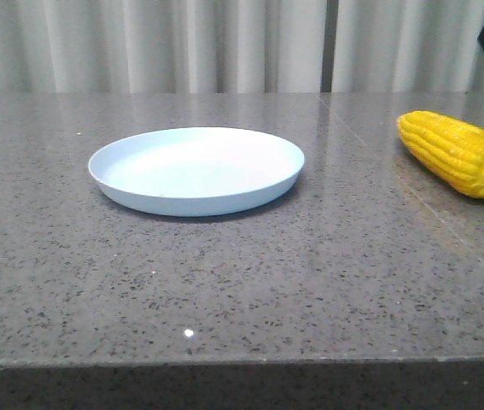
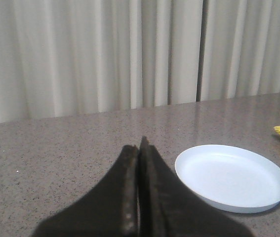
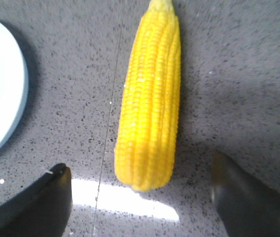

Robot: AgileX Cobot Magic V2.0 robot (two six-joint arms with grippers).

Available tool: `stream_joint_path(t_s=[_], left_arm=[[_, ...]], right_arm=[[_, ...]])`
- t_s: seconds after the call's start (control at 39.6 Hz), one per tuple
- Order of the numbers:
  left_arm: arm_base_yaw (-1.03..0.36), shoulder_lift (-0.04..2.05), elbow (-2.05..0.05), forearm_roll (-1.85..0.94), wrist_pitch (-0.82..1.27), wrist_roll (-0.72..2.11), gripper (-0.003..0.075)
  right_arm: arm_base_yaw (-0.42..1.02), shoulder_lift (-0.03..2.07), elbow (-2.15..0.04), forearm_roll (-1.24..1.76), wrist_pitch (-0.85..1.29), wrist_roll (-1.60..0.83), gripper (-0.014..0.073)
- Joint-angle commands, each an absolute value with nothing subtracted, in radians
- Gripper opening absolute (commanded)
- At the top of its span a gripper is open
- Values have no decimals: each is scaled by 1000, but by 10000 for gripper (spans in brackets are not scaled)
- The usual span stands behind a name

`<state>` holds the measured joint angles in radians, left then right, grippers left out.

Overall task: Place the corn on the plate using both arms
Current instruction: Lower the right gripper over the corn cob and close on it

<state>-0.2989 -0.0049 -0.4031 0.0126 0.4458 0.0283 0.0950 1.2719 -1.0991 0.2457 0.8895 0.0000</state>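
Right gripper [image 3: 140,197] hangs spread above the corn [image 3: 149,98]; left gripper [image 2: 140,192] is pressed together (idle). Advise descending centred, pinching across the cob's middle, clear of the plate [image 3: 1,84].

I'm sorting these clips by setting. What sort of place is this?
Likely a staged lab or test bench: a bare speckled stone counter, plain pale curtains behind, and only a plate and corn set out.
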Motion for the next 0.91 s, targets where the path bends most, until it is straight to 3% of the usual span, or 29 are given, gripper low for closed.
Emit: stream_joint_path(t_s=[0.0, 0.51, 0.73, 0.88], left_arm=[[-309, -24, -427, 13, 360, 25, -20], [-309, -24, -427, 13, 360, 25, -20], [-309, -24, -427, 13, 360, 25, -20], [-309, -24, -427, 13, 360, 25, -20]], right_arm=[[107, 1342, -1186, 263, 889, -14, 600], [121, 1608, -1275, 251, 850, -14, 587], [122, 1607, -1275, 251, 876, -14, 304], [122, 1606, -1275, 251, 889, -14, 218]])
